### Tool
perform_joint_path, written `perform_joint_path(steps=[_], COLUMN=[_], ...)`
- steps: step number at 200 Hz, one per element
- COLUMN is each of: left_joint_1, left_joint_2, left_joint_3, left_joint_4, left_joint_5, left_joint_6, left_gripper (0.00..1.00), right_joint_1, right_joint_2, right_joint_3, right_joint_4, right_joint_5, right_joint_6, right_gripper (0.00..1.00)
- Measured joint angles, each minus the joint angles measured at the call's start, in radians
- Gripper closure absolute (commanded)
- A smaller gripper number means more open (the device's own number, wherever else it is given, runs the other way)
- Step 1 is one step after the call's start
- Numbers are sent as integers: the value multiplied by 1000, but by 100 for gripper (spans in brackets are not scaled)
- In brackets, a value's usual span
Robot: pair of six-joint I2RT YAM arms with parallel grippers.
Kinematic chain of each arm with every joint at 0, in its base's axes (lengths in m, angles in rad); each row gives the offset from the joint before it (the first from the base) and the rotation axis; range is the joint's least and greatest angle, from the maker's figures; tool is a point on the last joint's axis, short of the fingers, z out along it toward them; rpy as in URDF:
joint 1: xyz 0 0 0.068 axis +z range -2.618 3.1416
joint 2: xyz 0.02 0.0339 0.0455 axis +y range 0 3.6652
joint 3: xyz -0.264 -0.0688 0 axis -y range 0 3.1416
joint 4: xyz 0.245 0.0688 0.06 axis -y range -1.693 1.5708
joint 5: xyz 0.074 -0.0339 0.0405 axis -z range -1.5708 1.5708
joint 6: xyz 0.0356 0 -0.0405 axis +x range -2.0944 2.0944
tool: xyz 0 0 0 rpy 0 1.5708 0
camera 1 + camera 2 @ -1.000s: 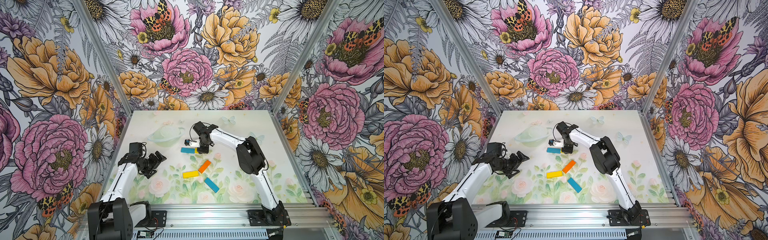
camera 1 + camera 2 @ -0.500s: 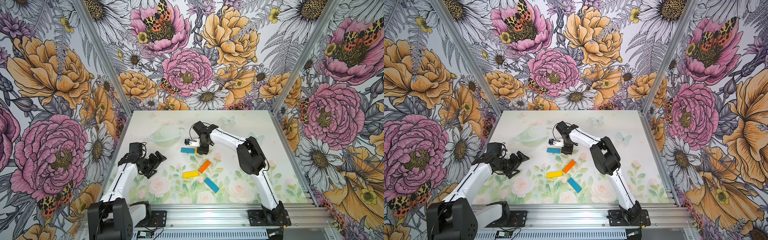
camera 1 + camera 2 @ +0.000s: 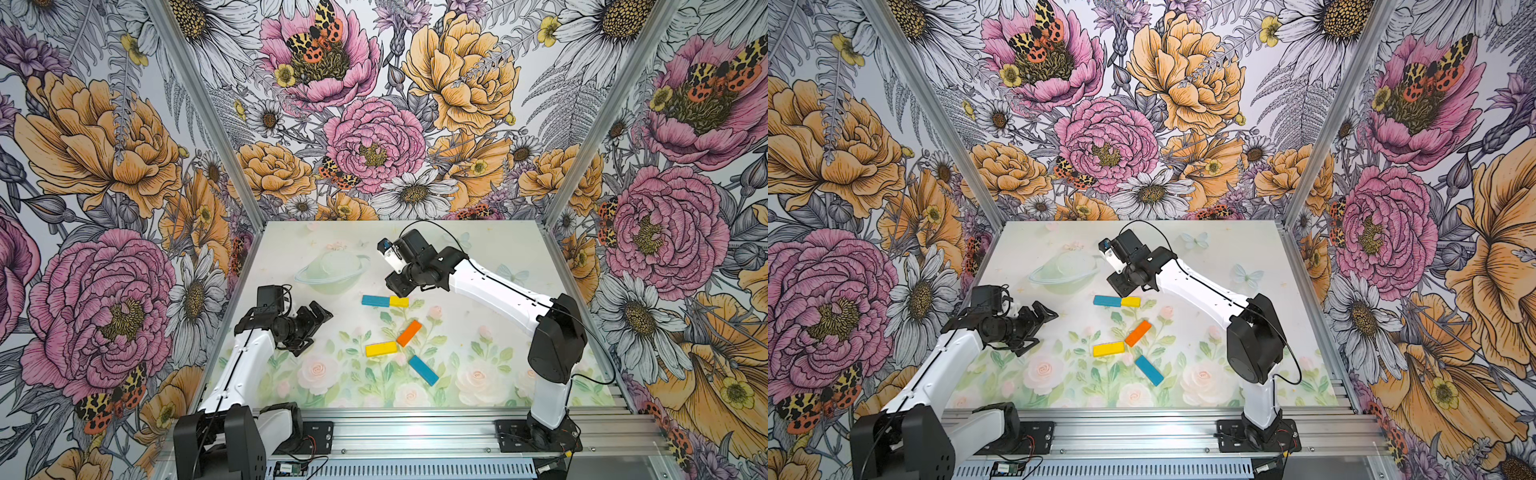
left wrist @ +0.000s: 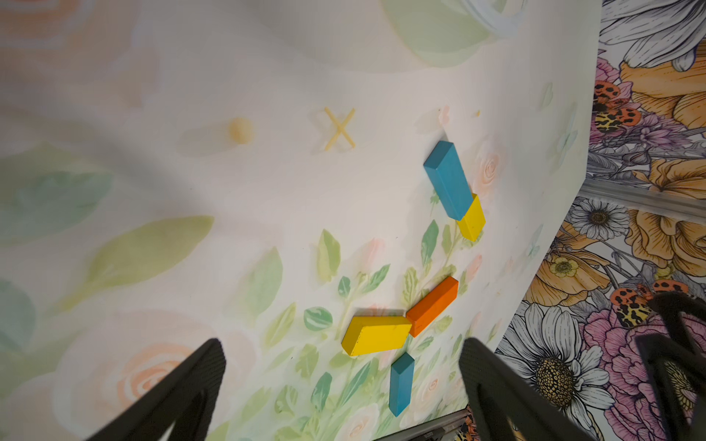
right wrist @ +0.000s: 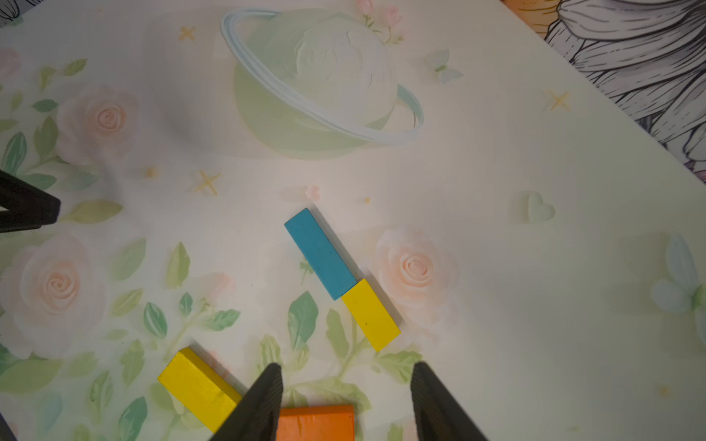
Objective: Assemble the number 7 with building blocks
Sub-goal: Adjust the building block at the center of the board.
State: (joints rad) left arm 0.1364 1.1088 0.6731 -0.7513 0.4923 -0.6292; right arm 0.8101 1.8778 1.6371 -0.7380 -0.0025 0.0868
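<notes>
Both left hand (image 3: 314, 330) and right hand (image 5: 346, 365) gape empty; blue-yellow top bar (image 3: 380, 300) lies left-right.

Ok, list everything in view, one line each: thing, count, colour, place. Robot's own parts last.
blue blocks: two, blue; one end to end with the short yellow, one alone, nearest the arm bases.
yellow blocks: two, yellow; short one beside that blue, long one by the orange block's near end.
orange block: one, orange; mid-table, slanted.
table: one, pale floral print.
walls: three, bold floral print; around the table.
left gripper: one, black; open, empty, beside the blocks.
right gripper: one, black; open, empty, above the blue-yellow pair.
</notes>
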Motion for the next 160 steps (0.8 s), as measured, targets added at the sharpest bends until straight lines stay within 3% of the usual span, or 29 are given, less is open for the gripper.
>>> perform_joint_path(steps=[32,92,160], left_joint_1=[-12,-82,-95], left_joint_2=[2,15,17], left_joint_3=[1,2,2], left_joint_4=[0,0,0], left_joint_5=[-1,-1,0], left_joint_6=[-13,-26,-27], left_gripper=[1,1,1], right_joint_1=[86,50,33], right_joint_2=[1,2,68], right_joint_3=[-178,-278,-283], right_joint_4=[6,3,15], right_joint_5=[19,102,77], right_joint_6=[247,644,815], right_gripper=[42,47,51])
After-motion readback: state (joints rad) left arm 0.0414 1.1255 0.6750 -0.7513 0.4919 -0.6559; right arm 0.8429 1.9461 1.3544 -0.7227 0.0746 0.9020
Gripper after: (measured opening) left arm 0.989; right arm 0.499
